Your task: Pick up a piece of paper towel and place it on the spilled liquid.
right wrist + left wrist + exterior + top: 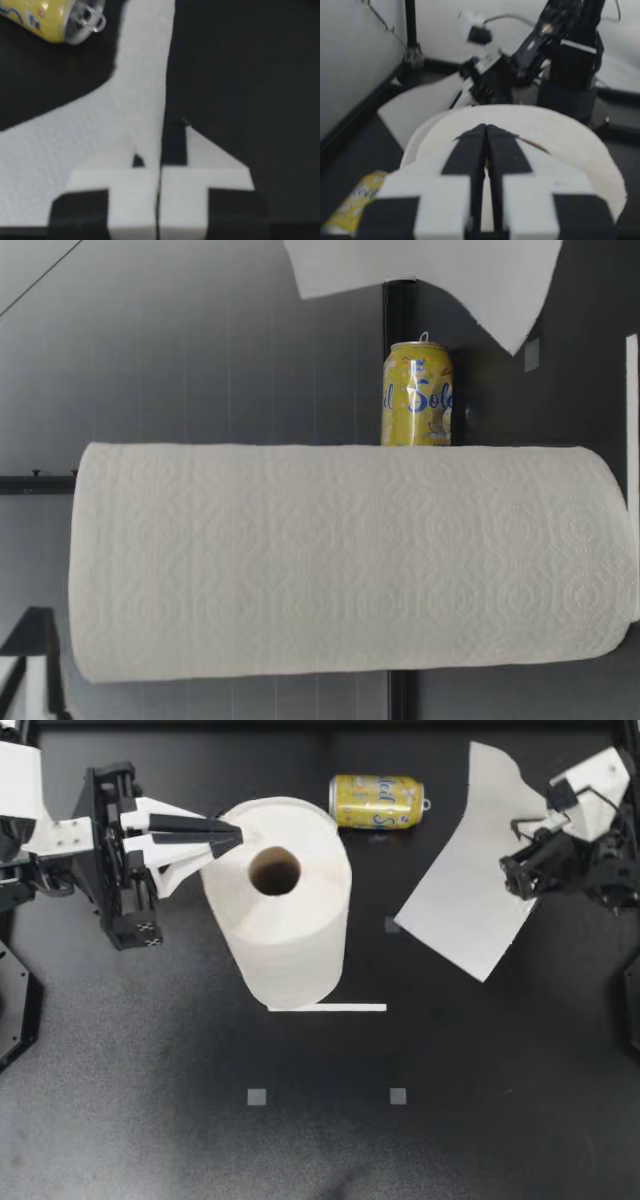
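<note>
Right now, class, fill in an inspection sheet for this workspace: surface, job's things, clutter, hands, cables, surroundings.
Surface: black table with small grey square markers; no spill that I can make out.
Job's things: big white paper towel roll upright at centre; torn white paper towel sheet held off the table.
Clutter: yellow drink can on its side, apart from the roll; thin white strip at the roll's base.
Hands: left hand shut, tips over the roll's top rim; right hand shut on the sheet.
Cables: thin wire by my right arm's wrist.
Surroundings: grey wall panels; nothing else seen.
</note>
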Action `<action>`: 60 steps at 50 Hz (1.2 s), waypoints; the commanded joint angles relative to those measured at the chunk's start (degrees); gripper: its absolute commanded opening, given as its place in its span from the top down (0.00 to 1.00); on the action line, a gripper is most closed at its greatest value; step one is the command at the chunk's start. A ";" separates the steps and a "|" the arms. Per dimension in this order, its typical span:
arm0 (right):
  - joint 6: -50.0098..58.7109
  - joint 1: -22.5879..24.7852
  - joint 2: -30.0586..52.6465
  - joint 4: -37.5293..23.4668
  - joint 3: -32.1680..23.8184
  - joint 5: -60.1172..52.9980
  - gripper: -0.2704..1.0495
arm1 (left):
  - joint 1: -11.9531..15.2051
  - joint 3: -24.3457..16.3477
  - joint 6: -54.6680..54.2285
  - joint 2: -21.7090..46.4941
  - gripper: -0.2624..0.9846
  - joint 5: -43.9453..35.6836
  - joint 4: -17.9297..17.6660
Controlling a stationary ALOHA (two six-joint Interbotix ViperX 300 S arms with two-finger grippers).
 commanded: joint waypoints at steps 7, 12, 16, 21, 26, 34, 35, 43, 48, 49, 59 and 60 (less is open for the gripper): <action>-3.87 -6.24 6.24 -3.69 -6.50 -5.54 0.86 | -0.44 -1.05 0.00 -1.05 0.69 -2.46 0.09; -6.50 -8.09 10.46 -3.96 -9.23 -6.86 0.86 | -0.44 -1.05 -0.09 -1.41 0.69 -2.55 0.18; -8.79 -9.93 13.89 -3.96 -11.43 -7.82 0.86 | -0.62 -0.88 -0.18 -1.93 0.69 -2.46 0.18; -11.07 -11.51 17.23 -3.96 -13.89 -8.88 0.86 | -0.62 -0.62 -0.18 -2.81 0.69 -2.46 0.18; -12.92 -13.36 19.51 -3.96 -16.08 -9.32 0.86 | -0.62 -0.35 -0.26 -3.69 0.69 -2.46 0.18; -14.24 -15.91 21.18 -3.96 -18.37 -10.02 0.86 | -0.62 0.00 -0.26 -4.83 0.69 -2.11 0.18; -14.33 -16.08 21.18 -3.96 -18.46 -10.02 0.86 | -0.62 0.09 -0.26 -4.83 0.69 -2.11 0.18; -14.50 -16.52 21.62 -3.87 -19.34 -9.76 0.85 | -0.62 0.09 -0.09 -5.01 0.69 -1.93 0.18; -14.50 -16.52 22.41 -3.78 -19.86 -9.67 0.83 | -0.62 0.09 -0.18 -5.01 0.69 -1.93 0.18; -14.50 -16.52 22.50 -3.78 -20.04 -9.67 0.81 | -0.62 0.09 -0.18 -5.01 0.69 -1.85 0.18; -14.50 -16.52 23.38 -3.34 -20.48 -9.14 0.62 | -0.62 0.00 -0.18 -5.10 0.69 -1.85 0.18; -14.50 -16.52 23.38 -3.25 -20.48 -9.05 0.59 | -0.62 0.00 -0.18 -5.01 0.69 -1.85 0.18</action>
